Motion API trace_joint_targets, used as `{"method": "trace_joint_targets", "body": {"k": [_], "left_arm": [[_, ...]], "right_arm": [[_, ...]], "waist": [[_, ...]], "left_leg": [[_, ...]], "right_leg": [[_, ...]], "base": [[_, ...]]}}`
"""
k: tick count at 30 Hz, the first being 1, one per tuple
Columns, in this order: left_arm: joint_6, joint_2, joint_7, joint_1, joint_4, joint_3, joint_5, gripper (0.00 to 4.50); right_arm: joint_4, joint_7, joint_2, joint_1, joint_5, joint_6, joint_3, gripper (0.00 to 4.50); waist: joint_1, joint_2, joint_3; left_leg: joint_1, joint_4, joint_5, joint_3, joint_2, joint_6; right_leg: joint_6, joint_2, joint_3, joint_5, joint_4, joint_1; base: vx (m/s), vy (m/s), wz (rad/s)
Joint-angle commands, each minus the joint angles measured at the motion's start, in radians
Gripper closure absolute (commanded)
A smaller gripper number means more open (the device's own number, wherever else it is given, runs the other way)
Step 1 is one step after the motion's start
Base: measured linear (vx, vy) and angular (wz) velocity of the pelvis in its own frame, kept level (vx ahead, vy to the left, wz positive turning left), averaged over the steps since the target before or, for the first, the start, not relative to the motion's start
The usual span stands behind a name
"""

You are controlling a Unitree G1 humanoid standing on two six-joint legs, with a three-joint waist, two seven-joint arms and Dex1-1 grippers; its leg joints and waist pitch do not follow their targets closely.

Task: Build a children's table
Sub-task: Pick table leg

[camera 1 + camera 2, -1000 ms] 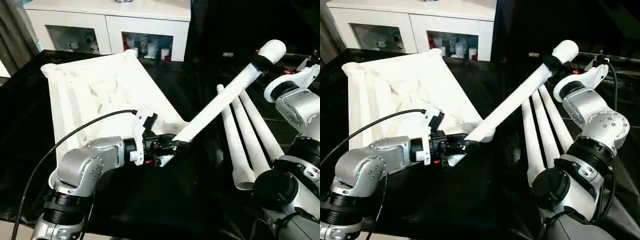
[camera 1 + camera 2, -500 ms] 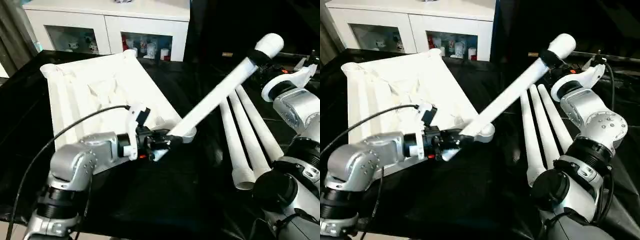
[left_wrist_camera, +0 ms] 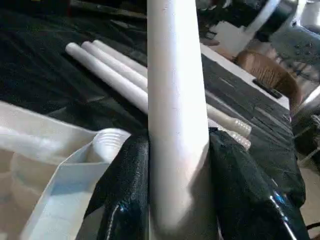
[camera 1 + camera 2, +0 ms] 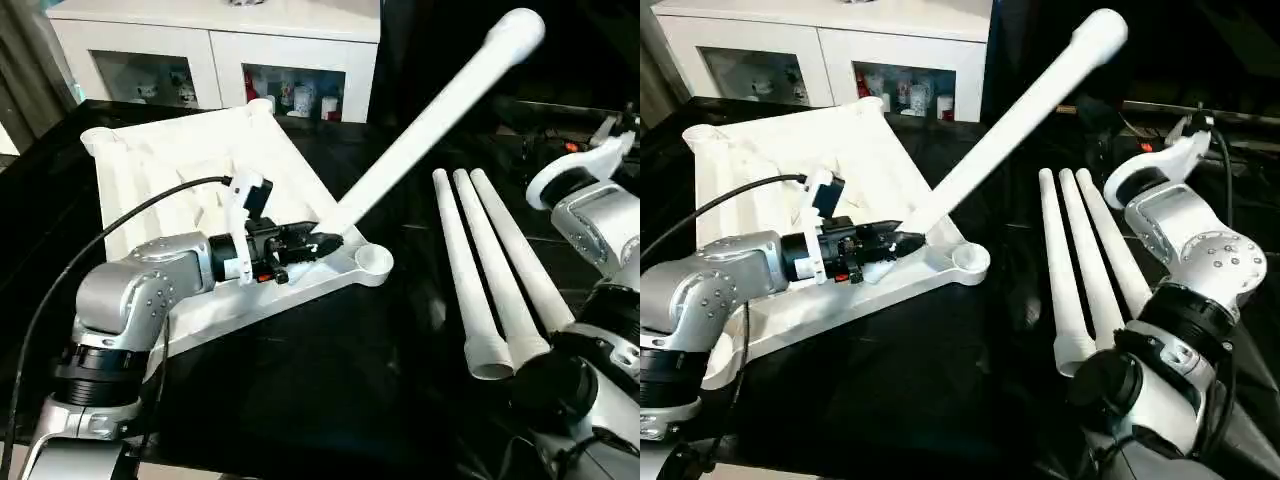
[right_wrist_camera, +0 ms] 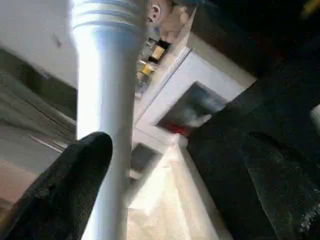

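Note:
The white tabletop (image 4: 170,180) lies underside up on the black table, with a round corner socket (image 4: 373,260) at its near right corner. My left gripper (image 4: 313,243) is shut on the lower end of one white leg (image 4: 430,110). This leg slants up to the right, and its foot sits over the tabletop's edge just left of that socket. In the left wrist view both black fingers (image 3: 125,175) clamp the leg (image 3: 175,100). My right gripper (image 5: 200,190) is open, one finger (image 5: 75,170) close beside the leg's upper part (image 5: 100,90). Three more legs (image 4: 500,270) lie side by side on the right.
A white cabinet (image 4: 215,40) with glass doors stands behind the table. My right arm (image 4: 590,215) reaches along the right edge past the lying legs. A black cable (image 4: 100,270) loops from my left forearm over the tabletop.
My right gripper has opened and let go of the leg's top. My left gripper has carried the leg's lower end back over the tabletop, and the leg now stands steeper.

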Motion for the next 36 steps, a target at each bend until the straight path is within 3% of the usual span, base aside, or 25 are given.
{"method": "trace_joint_targets", "body": {"k": [1,2,4,6,7,9,11,12,17,18,25,31,32,36], "left_arm": [[-0.02,0.009,-0.01,-0.02,-0.002,-0.001,0.011,3.02],[-0.021,0.011,-0.011,-0.021,0.0,-0.001,0.011,3.02],[-0.024,0.014,-0.013,-0.023,0.004,-0.001,0.012,3.02],[-0.03,0.019,-0.016,-0.029,0.014,-0.002,0.016,3.02],[-0.034,0.022,-0.016,-0.032,0.02,-0.004,0.018,3.02],[-0.038,0.025,-0.015,-0.036,0.031,-0.007,0.02,3.02],[-0.031,0.028,-0.014,-0.039,0.035,-0.009,0.02,3.02],[-0.031,0.028,-0.014,-0.039,0.035,-0.009,0.02,3.02],[-0.017,0.038,-0.029,-0.044,0.03,-0.022,0.019,3.02],[-0.012,0.047,-0.042,-0.047,0.028,-0.034,0.021,3.02],[0.004,0.071,-0.075,-0.046,0.005,-0.071,0.02,3.02],[0.005,0.091,-0.107,-0.046,-0.005,-0.091,0.014,3.02],[0.002,0.103,-0.121,-0.042,-0.013,-0.099,0.014,3.02],[0.002,0.105,-0.123,-0.041,-0.013,-0.099,0.014,3.02]], "right_arm": [[-0.09,0.128,-0.072,0.045,-0.189,-0.183,0.174,0.0],[-0.099,0.147,-0.098,0.061,-0.24,-0.229,0.222,0.0],[-0.11,0.174,-0.154,0.093,-0.347,-0.332,0.315,0.0],[-0.117,0.206,-0.245,0.133,-0.496,-0.476,0.443,0.0],[-0.117,0.214,-0.265,0.142,-0.518,-0.506,0.465,0.0],[-0.108,0.219,-0.29,0.151,-0.553,-0.553,0.478,0.0],[-0.079,0.232,-0.339,0.161,-0.674,-0.693,0.534,0.0],[-0.079,0.232,-0.339,0.161,-0.674,-0.693,0.534,0.0],[-0.009,0.31,-0.418,0.149,-0.757,-0.844,0.623,0.0],[0.024,0.31,-0.452,0.129,-0.824,-0.902,0.659,0.0],[0.159,0.243,-0.53,0.051,-1.066,-1.085,0.787,0.0],[0.256,0.253,-0.539,-0.009,-1.115,-1.182,0.824,0.0],[0.293,0.264,-0.546,-0.022,-1.141,-1.219,0.848,0.0],[0.307,0.27,-0.549,-0.026,-1.149,-1.234,0.857,0.0]], "waist": [[0.005,-0.002,-0.09],[0.004,-0.005,-0.087],[0.004,-0.005,-0.086],[0.0,-0.011,-0.082],[-0.001,-0.01,-0.08],[-0.007,-0.011,-0.08],[-0.008,-0.008,-0.08],[-0.007,-0.009,-0.081],[-0.011,-0.007,-0.081],[-0.01,-0.001,-0.081],[-0.016,-0.004,-0.08],[-0.026,-0.008,-0.081],[-0.03,-0.015,-0.08],[-0.034,-0.011,-0.079]], "left_leg": [[0.01,-0.052,-0.047,-0.026,0.049,-0.015],[0.01,-0.055,-0.059,-0.026,0.048,-0.019],[0.01,-0.053,-0.066,-0.027,0.05,-0.017],[0.01,-0.052,-0.082,-0.024,0.047,-0.015],[0.012,-0.051,-0.095,-0.023,0.046,-0.006],[0.011,-0.051,-0.101,-0.024,0.044,0.014],[0.013,-0.049,-0.104,-0.026,0.048,0.021],[0.014,-0.049,-0.104,-0.026,0.05,0.02],[0.012,-0.045,-0.115,-0.026,0.049,0.05],[0.013,-0.045,-0.117,-0.026,0.049,0.053],[0.013,-0.041,-0.125,-0.027,0.05,0.048],[0.011,-0.038,-0.13,-0.026,0.048,0.066],[0.011,-0.038,-0.132,-0.025,0.048,0.069],[0.009,-0.036,-0.131,-0.024,0.047,0.076]], "right_leg": [[-0.07,-0.093,0.064,-0.153,-0.065,0.064],[-0.059,-0.092,0.067,-0.188,-0.068,0.065],[-0.074,-0.093,0.064,-0.208,-0.069,0.064],[-0.074,-0.093,0.067,-0.242,-0.075,0.064],[-0.074,-0.093,0.067,-0.27,-0.08,0.063],[-0.074,-0.088,0.066,-0.285,-0.081,0.062],[-0.082,-0.088,0.064,-0.28,-0.08,0.06],[-0.087,-0.088,0.065,-0.272,-0.078,0.058],[-0.125,-0.086,0.064,-0.233,-0.074,0.062],[-0.128,-0.087,0.065,-0.232,-0.074,0.061],[-0.15,-0.086,0.064,-0.239,-0.071,0.06],[-0.16,-0.082,0.064,-0.216,-0.066,0.063],[-0.158,-0.082,0.063,-0.225,-0.066,0.062],[-0.159,-0.081,0.064,-0.225,-0.066,0.062]], "base": [[0.0,0.0,0.0],[0.0,0.0,0.0],[0.0,0.0,0.0],[0.0,0.0,0.0],[0.0,0.0,0.0],[0.0,0.0,0.0],[0.0,0.0,0.0],[0.0,0.0,0.0],[0.0,0.0,0.0],[0.0,0.0,0.0],[0.0,0.0,0.0],[0.0,0.0,0.0],[0.0,0.0,0.0],[0.0,0.0,0.0]]}}
